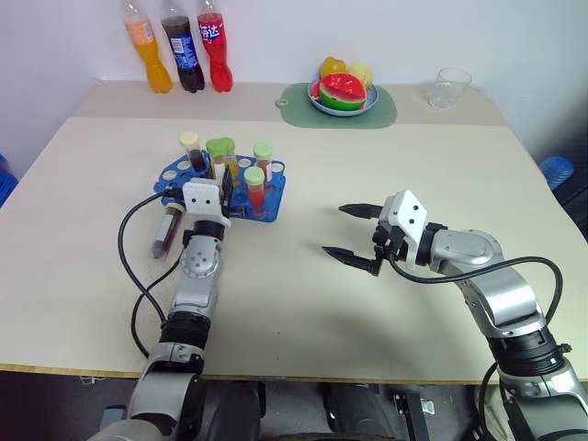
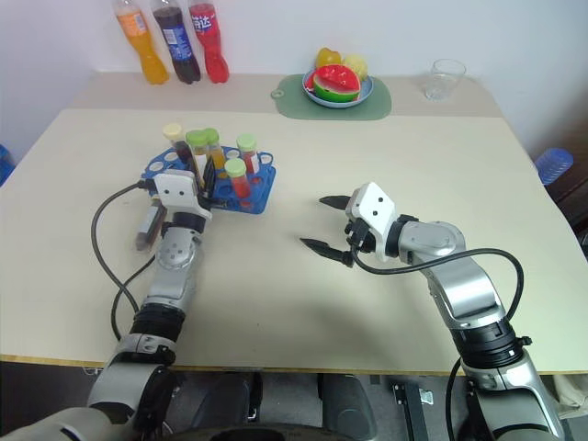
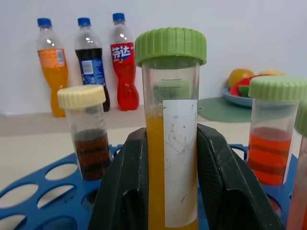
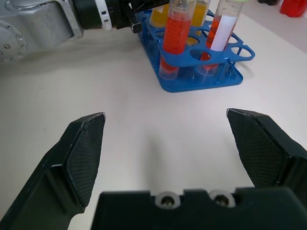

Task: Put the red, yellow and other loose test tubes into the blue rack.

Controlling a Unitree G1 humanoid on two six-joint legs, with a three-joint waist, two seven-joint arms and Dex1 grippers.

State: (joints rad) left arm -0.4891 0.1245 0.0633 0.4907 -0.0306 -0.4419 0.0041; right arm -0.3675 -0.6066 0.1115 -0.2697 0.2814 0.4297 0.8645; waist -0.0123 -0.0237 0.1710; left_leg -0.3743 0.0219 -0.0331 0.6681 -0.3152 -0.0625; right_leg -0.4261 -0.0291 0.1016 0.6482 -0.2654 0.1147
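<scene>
My left gripper (image 1: 220, 186) is shut on a yellow test tube (image 3: 170, 143) with a green cap (image 1: 220, 146), held upright at the near side of the blue rack (image 1: 173, 175). In the rack stand a cream-capped dark tube (image 3: 88, 139) and red-orange tubes (image 1: 256, 191) with green caps. Whether the yellow tube's bottom sits in a hole is hidden. A loose tube of dark brown liquid (image 1: 166, 231) lies on the table just left of my left arm. My right gripper (image 1: 334, 230) hovers open and empty over bare table, to the right of the rack.
Three soda bottles (image 1: 179, 50) stand at the back left. A green mat with a plate of fruit (image 1: 342, 94) and a clear glass (image 1: 448, 87) sit at the back. A black cable (image 1: 129, 248) loops beside my left arm.
</scene>
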